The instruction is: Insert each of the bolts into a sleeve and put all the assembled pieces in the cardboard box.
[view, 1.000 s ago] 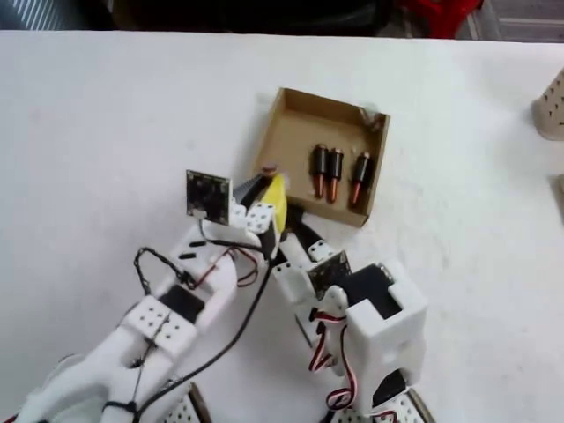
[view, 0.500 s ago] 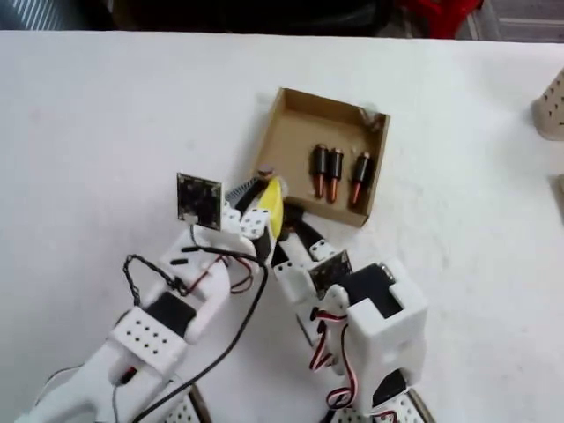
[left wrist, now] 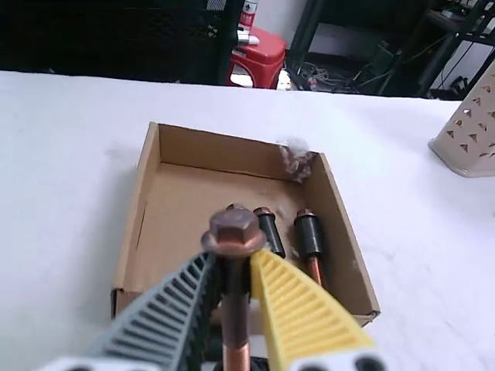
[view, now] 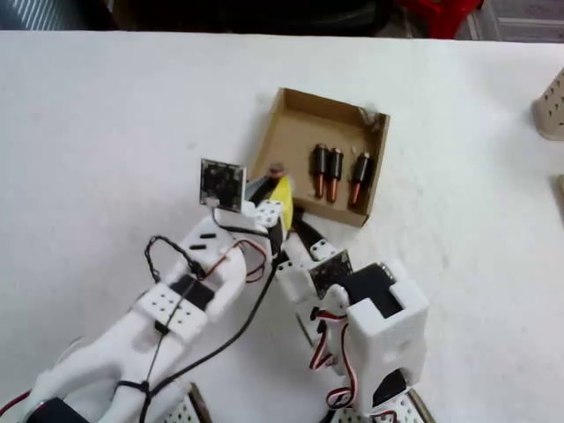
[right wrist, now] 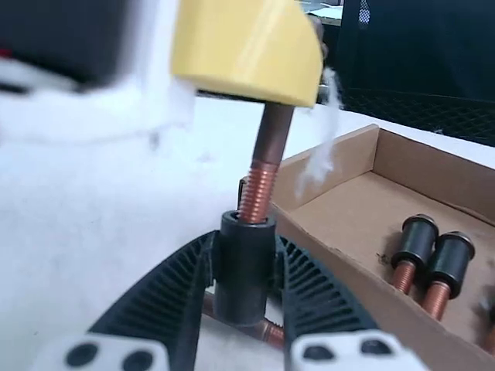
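Note:
My left gripper (left wrist: pixel 232 270) is shut on a copper bolt (left wrist: pixel 234 255), head up, just outside the near wall of the cardboard box (left wrist: pixel 139 209). Directly below, my right gripper (right wrist: pixel 246 270) is shut on a black sleeve (right wrist: pixel 244 267), and the bolt's threaded end (right wrist: pixel 257 193) enters the sleeve's top. The left gripper's yellow finger (right wrist: pixel 247 46) sits above it. In the high view both grippers meet at the box's near left corner (view: pixel 275 189). Three assembled pieces (view: pixel 335 176) lie in the box (view: pixel 291 132), and more copper shows under the sleeve (right wrist: pixel 263 331).
A beige perforated holder (view: pixel 551 106) stands at the table's right edge, also in the left wrist view (left wrist: pixel 468 127). A tuft of white fluff (left wrist: pixel 294 158) sits on the box's far right corner. White table spreads open to the left and behind the box.
The left arm drew back slightly toward the near left, then swung forward and right again with the bolt in its grip, ending over the sleeve. The right arm kept still.

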{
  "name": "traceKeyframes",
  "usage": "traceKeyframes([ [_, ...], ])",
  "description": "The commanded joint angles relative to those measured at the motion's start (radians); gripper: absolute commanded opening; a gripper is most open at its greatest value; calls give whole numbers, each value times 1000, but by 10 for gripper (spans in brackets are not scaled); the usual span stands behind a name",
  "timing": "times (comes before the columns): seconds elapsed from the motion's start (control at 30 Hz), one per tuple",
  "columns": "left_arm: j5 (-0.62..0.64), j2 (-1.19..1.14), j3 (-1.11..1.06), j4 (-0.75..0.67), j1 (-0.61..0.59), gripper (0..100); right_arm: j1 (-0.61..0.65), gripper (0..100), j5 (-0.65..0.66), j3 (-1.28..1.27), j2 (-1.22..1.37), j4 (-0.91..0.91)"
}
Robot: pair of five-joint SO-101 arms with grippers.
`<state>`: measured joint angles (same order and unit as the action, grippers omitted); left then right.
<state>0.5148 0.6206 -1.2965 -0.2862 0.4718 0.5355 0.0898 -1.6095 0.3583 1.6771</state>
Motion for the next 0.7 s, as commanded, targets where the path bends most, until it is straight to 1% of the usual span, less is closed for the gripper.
traceKeyframes([
  [0.0, 8, 70, -2, -20, -5, 23, -7, 17, 2, -9, -38, 24],
  [0.07, 5, 70, -2, 29, -13, 23, -12, 17, -2, -11, -42, 25],
  [0.13, 5, 76, 5, 109, 1, 23, -18, 16, 0, -11, -35, 44],
  [0.3, 3, 110, 9, 172, 7, 23, -36, 16, -2, -11, -41, 48],
  [0.4, -46, 151, 9, 258, 10, 23, -54, 16, -5, -9, -42, 51],
  [0.53, -121, 166, 9, 371, 54, 23, -56, 17, -5, -8, -42, 53],
  [0.67, -176, 166, 9, 425, 81, 23, -56, 17, -5, -8, -42, 53],
])
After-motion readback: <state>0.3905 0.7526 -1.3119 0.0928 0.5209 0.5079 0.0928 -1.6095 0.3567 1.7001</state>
